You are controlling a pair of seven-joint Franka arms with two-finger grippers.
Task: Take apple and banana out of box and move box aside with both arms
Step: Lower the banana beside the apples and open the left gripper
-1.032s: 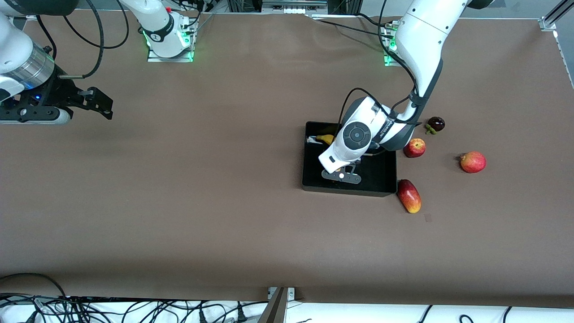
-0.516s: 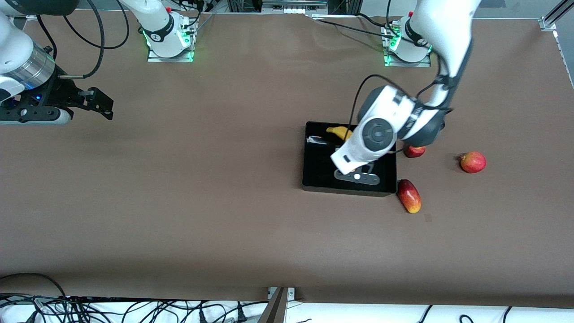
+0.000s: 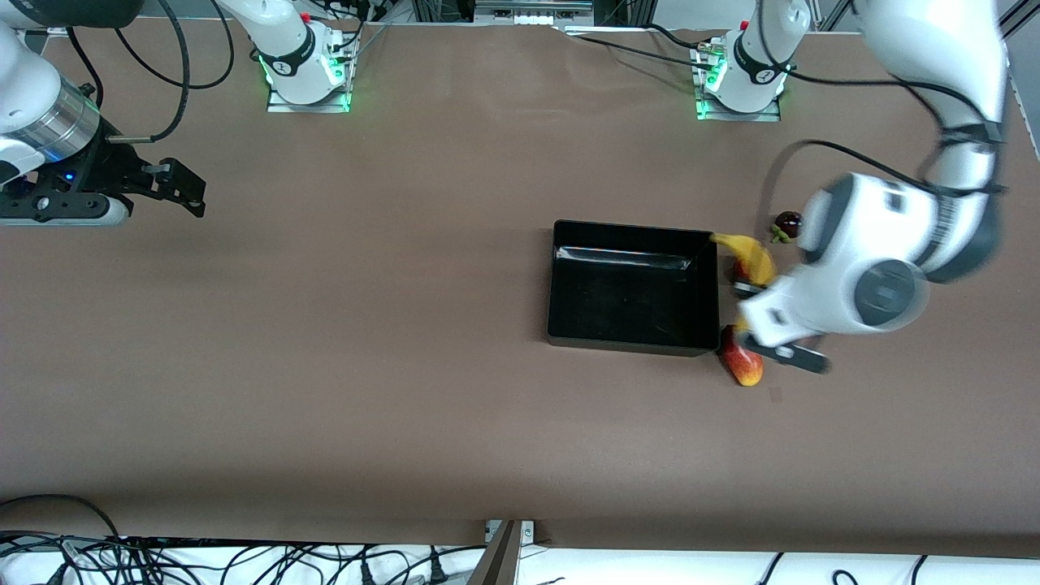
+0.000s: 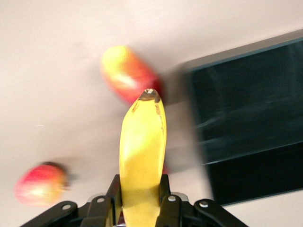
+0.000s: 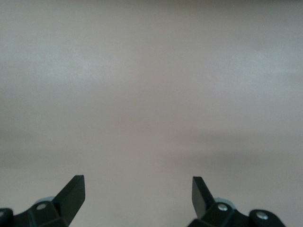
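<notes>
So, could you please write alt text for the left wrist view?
The left gripper holds a yellow banana over the brown table, beside the black box. Below lie a red-yellow mango and a blurred red fruit.

box [image 3: 569,325]: glossy black plastic (streaky glare inside) | table [image 3: 366,366]: matt brown | banana [image 4: 142,161]: smooth yellow skin

White jointed arms, round grey joint caps, black cables, black two-finger end effectors, green-lit bases
</notes>
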